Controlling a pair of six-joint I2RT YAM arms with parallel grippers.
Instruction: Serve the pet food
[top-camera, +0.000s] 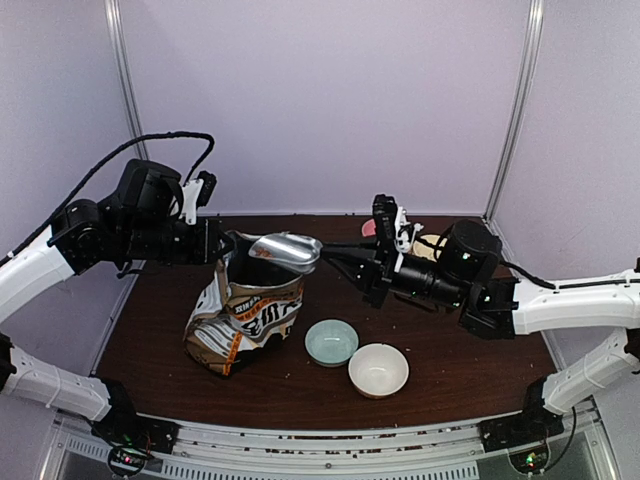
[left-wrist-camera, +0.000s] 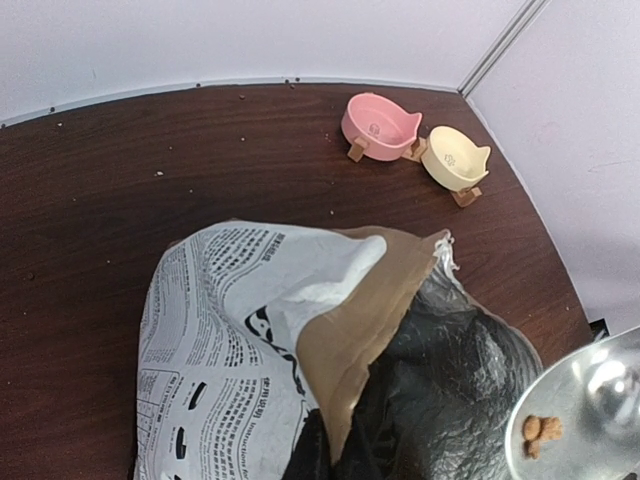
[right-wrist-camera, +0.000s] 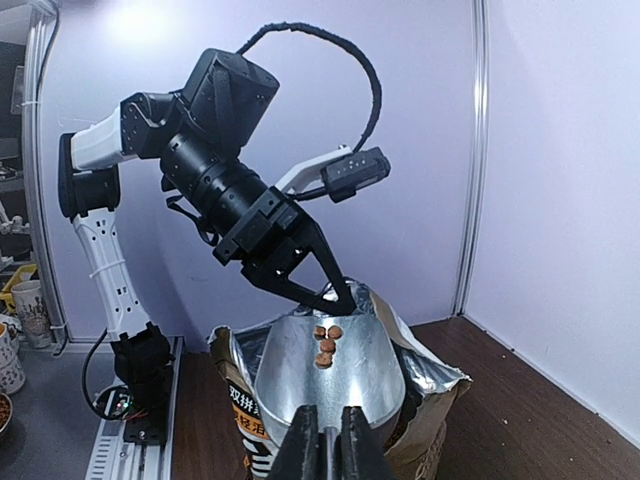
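Note:
A few reddish-brown pellets of pet food (right-wrist-camera: 325, 345) lie in a shiny metal scoop (right-wrist-camera: 330, 375), also seen in the left wrist view (left-wrist-camera: 543, 432). My right gripper (right-wrist-camera: 326, 445) is shut on the scoop's handle and holds the scoop (top-camera: 288, 250) level over the open mouth of the brown paper bag (top-camera: 245, 320). My left gripper (top-camera: 226, 250) is shut on the bag's far rim (right-wrist-camera: 345, 298) and holds it upright and open. The bag's dark foil lining (left-wrist-camera: 450, 370) shows; the food inside it is hidden.
A pale green bowl (top-camera: 331, 342) and a white bowl (top-camera: 378, 369) stand on the brown table in front of the bag, to its right. A pink bowl (left-wrist-camera: 378, 124) and a yellow bowl (left-wrist-camera: 455, 156) stand at the back right. Crumbs lie scattered on the table.

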